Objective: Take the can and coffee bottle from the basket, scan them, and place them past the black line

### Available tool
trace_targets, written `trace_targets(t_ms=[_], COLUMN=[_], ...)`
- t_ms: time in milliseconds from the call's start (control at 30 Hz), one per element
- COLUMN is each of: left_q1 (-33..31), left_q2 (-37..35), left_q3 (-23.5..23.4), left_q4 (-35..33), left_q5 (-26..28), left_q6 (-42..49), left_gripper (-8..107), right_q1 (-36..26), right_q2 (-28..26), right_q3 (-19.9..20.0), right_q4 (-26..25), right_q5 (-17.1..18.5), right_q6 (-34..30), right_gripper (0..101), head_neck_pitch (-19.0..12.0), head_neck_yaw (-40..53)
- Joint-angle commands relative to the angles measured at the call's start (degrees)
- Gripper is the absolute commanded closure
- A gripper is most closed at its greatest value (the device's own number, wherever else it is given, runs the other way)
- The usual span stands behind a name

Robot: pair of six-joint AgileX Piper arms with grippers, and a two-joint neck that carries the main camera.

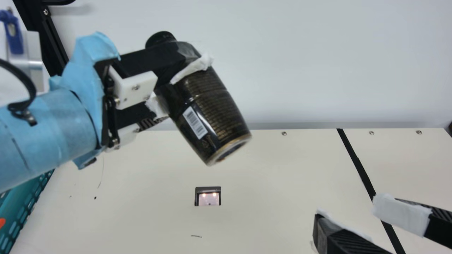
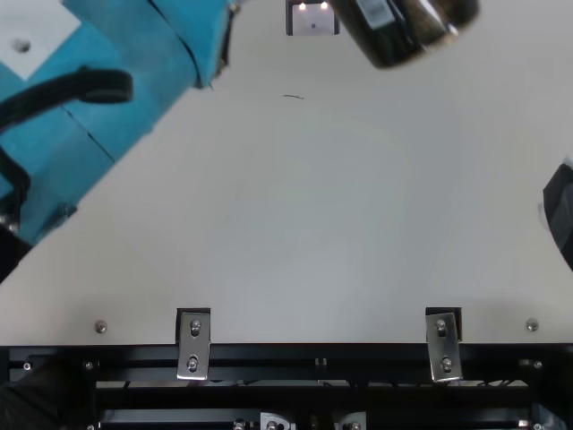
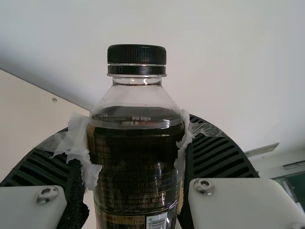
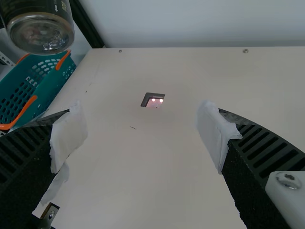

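Observation:
My left gripper (image 1: pixel 180 74) is shut around the dark coffee bottle (image 1: pixel 215 116), held tilted in the air above the table, its base toward the lower right and its barcode facing the camera. In the left wrist view, the left gripper (image 3: pixel 136 157) pinches the coffee bottle (image 3: pixel 138 167) below its black cap. The scanner (image 1: pixel 208 196) is set in the table, lower than the bottle's base. My right gripper (image 1: pixel 356 218) stands open at the lower right, near the black line (image 1: pixel 358 165); in the right wrist view, nothing is between the fingers of the right gripper (image 4: pixel 143 138).
A teal basket (image 1: pixel 21 204) with orange handles stands at the table's left edge. Behind the cream table (image 1: pixel 275 169) rises a pale wall. Metal brackets (image 2: pixel 442 345) line the near edge in the top view.

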Motion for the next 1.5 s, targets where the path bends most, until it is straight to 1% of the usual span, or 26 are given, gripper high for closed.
trace_targets(t_ms=[0,433,833,967,1000,1100,1467], left_q1=[-0.78,-3.29,-2.47,-1.59,-1.84,-1.59,-2.03], left_q2=[-0.35,-2.92,-4.43,-4.55,-4.56,-4.56,-4.44], left_q3=[-0.10,1.27,3.04,3.83,3.57,3.76,3.52], left_q4=[-3.02,-19.02,-36.41,-41.21,-38.02,-41.04,-41.19], left_q5=[-0.02,1.26,4.14,4.95,4.51,4.79,4.69], left_q6=[0.61,6.07,13.70,16.78,15.30,16.79,16.89], left_gripper=[89,89,89,89,89,89,89], right_q1=[0.00,0.00,0.00,0.00,0.00,0.00,0.00], right_q2=[0.00,0.00,0.00,0.00,0.00,0.00,0.00], right_q3=[0.00,0.00,0.00,0.00,0.00,0.00,0.00], right_q4=[0.00,0.00,0.00,0.00,0.00,0.00,0.00], right_q5=[0.00,0.00,0.00,0.00,0.00,0.00,0.00], right_q6=[0.00,0.00,0.00,0.00,0.00,0.00,0.00], right_gripper=[0,0,0,0,0,0,0], head_neck_pitch=[-1.82,-1.82,-1.82,-1.82,-1.82,-1.82,-1.82], head_neck_yaw=[-0.39,-0.39,-0.39,-0.39,-0.39,-0.39,-0.39])
